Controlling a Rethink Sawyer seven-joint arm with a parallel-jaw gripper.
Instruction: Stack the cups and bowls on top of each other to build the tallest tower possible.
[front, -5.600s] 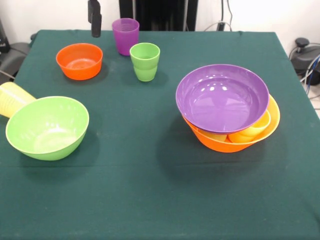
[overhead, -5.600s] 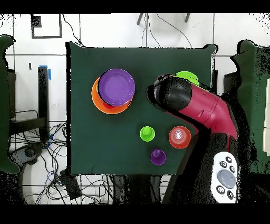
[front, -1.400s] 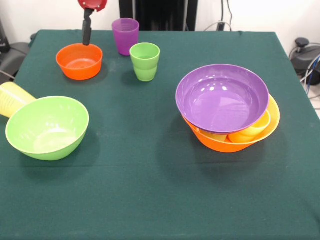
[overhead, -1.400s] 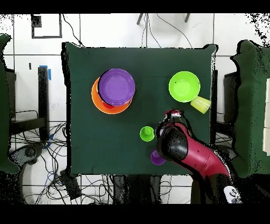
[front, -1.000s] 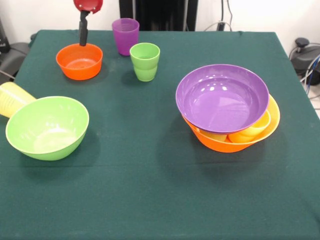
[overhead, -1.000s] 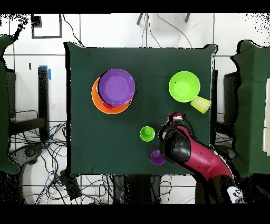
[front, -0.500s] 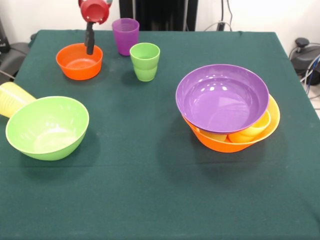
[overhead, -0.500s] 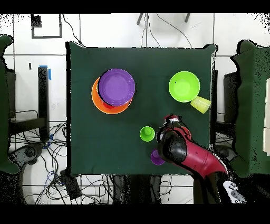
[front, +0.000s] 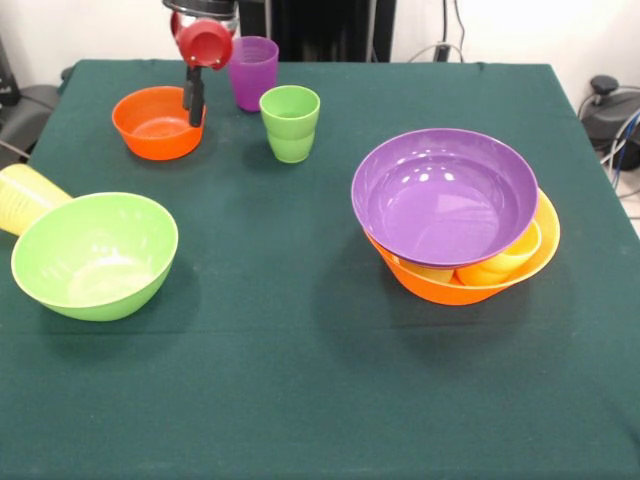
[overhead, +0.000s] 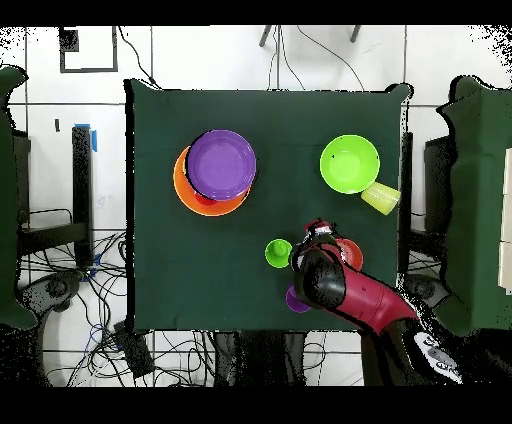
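Progress: early. The tower (front: 455, 215) stands at roughly 3 o'clock on the surface (front: 300, 380) in the front view. It consists of the yellow-orange bowl (front: 440, 283) as base and the purple bowl (front: 444, 195) resting tilted on yellow-orange cups (front: 500, 262) that lie inside the base.

Remaining loose items:
- lime green bowl (front: 94, 255), 9 o'clock, tilted, glossy.
- pale yellow cup (front: 22, 197), on its side, touching the lime green bowl at its 10 o'clock.
- orange bowl (front: 155, 122), 11 o'clock, upright.
- purple cup (front: 251, 72) and lime green cup (front: 290, 123), upright, near 12 o'clock, just beside each other.

The claw (front: 193, 100) hangs at the orange bowl's 3 o'clock rim. Only one dark finger shows; whether the claw is apart or together cannot be determined. It holds nothing visibly.
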